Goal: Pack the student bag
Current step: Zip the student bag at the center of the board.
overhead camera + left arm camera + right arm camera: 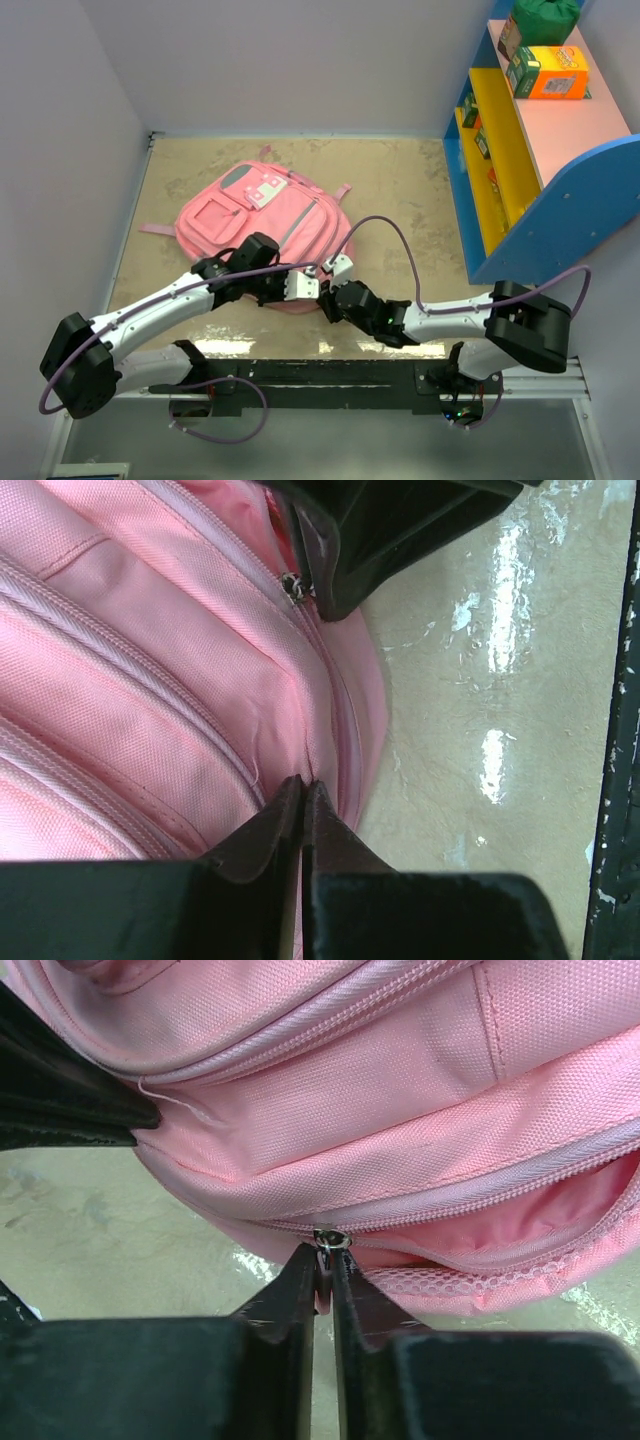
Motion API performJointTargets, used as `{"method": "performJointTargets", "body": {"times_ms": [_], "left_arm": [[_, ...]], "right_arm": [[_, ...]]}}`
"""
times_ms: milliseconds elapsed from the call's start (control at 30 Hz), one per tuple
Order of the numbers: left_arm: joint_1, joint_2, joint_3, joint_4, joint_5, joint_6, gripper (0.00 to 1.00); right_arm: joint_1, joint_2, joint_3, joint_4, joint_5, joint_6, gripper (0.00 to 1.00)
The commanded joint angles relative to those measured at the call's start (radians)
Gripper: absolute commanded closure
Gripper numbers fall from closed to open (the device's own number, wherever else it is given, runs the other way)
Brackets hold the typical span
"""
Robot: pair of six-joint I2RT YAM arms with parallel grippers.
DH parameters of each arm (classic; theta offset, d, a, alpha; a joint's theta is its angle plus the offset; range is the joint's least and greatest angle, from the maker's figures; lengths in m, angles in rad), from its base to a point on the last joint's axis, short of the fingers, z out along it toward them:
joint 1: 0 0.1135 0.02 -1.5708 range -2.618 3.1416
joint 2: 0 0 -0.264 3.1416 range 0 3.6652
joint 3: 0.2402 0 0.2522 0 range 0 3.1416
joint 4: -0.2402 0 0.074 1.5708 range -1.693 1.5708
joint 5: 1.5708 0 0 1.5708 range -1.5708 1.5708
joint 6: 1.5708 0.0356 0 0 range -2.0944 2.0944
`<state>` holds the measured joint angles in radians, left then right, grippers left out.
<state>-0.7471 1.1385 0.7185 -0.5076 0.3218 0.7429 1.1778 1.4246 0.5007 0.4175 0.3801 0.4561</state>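
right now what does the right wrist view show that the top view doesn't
Only the right wrist view: the zip pull pinched in the right gripper, and mesh lining inside the open zip gap. Only the top view: the shelf and its boxes. Both: the bag.

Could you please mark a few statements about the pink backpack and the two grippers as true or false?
1. The large pink fabric backpack lies on the beige table. True.
2. One gripper hangs open, clear of the bag. False: the right gripper is shut on the small metal zip pull.
3. The left gripper is shut on the backpack's pink fabric. True.
4. A carton sits inside the backpack. False: the orange carton stands on the pink-topped shelf unit.
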Motion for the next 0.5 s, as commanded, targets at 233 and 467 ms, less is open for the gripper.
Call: {"method": "performJointTargets", "body": {"times_ms": [233,467], "left_arm": [[0.006,-0.045,0.067,-0.052,-0.061,0.004,1.00],[0.008,-0.100,0.085,-0.195,-0.030,0.067,1.00]], "right_arm": [[0.029,-0.188,0.007,-0.177,0.117,0.036,1.00],[0.013,-0.119,0.102,-0.348,0.154,0.119,1.00]]}}
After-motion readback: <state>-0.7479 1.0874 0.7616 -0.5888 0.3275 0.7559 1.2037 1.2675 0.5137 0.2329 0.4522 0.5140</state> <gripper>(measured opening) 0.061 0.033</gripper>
